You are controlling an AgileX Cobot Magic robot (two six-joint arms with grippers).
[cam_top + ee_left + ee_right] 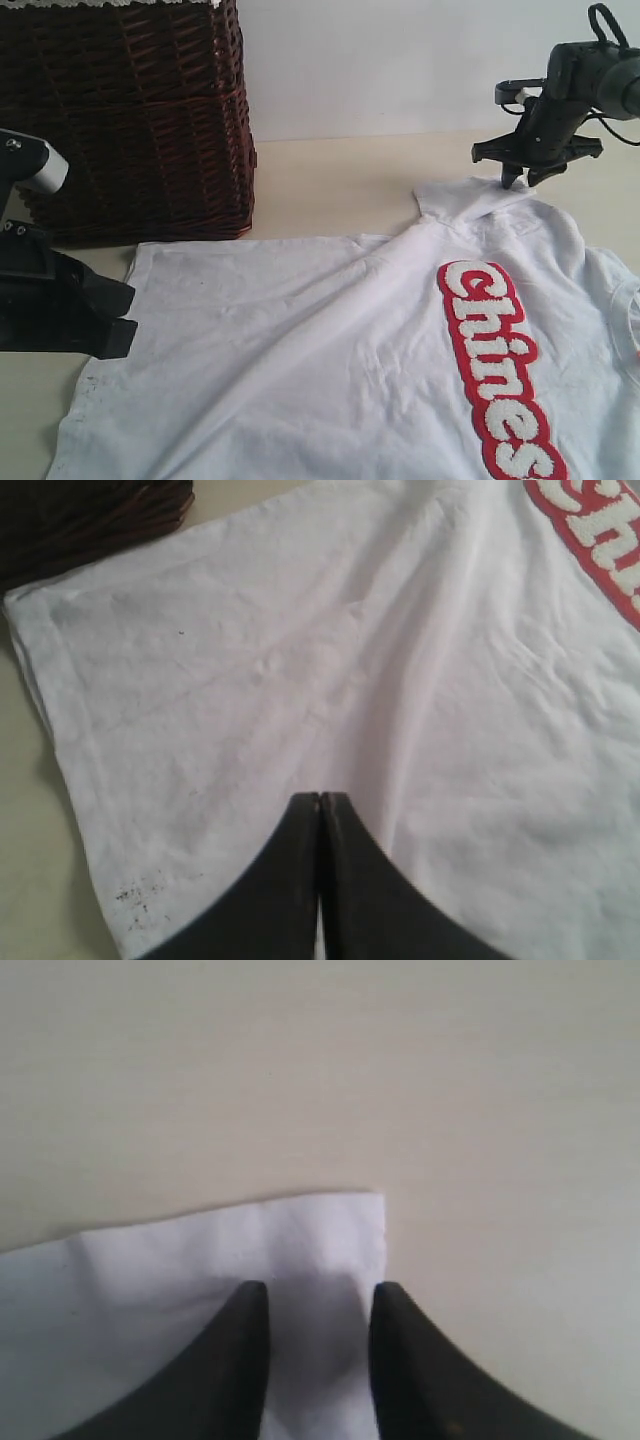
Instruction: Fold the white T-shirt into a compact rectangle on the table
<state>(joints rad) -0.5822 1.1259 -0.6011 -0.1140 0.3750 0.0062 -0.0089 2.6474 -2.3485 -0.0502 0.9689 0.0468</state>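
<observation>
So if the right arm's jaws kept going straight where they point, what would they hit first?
Most likely the white T-shirt: the right gripper points down at its sleeve corner, jaws open. The table lies right beneath; the gap is unclear.

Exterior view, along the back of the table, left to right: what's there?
wicker basket → bare table → right end effector, over an edge of the white T-shirt. Omitted because they overlap these: the left end effector and the shirt body.
</observation>
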